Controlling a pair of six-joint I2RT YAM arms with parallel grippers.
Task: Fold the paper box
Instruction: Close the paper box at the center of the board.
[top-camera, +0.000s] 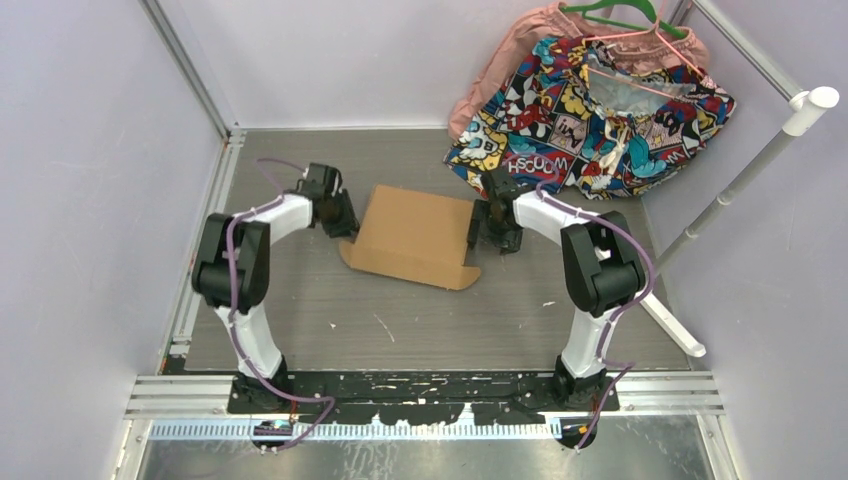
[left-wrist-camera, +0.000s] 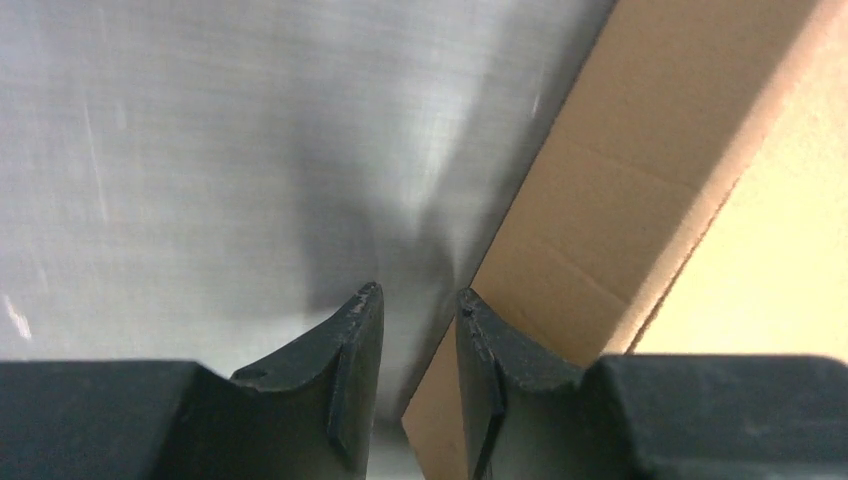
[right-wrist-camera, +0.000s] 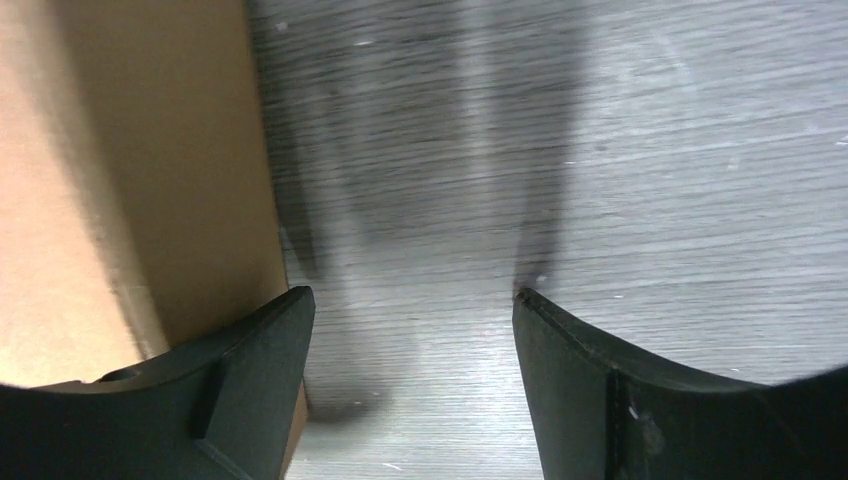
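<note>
The paper box lies mid-frame in the top view on the grey counter, between the 2 arms and turned a little askew; a flap with rounded ends sticks out flat along its lower edge. Plain corrugated board like this is probably light, stiff across its panels and yielding along the scored creases; pushed from 1 side only it would likely slide on the smooth counter, so bracing both short sides looks wise; the thin edge of a flap or wall seems a better hold than a broad face. The left hand sits low at the box's left side, jaws narrowly apart and grasping nothing, the board's edge just beside 1 finger; the right hand is at the right side, spread wide and released, 1 finger just beside the box's wall. In the upper right a comic-print cloth, a pink cloth and a green hanger lie close behind the right arm; a white pipe leans at the right edge; none touches the box.
</note>
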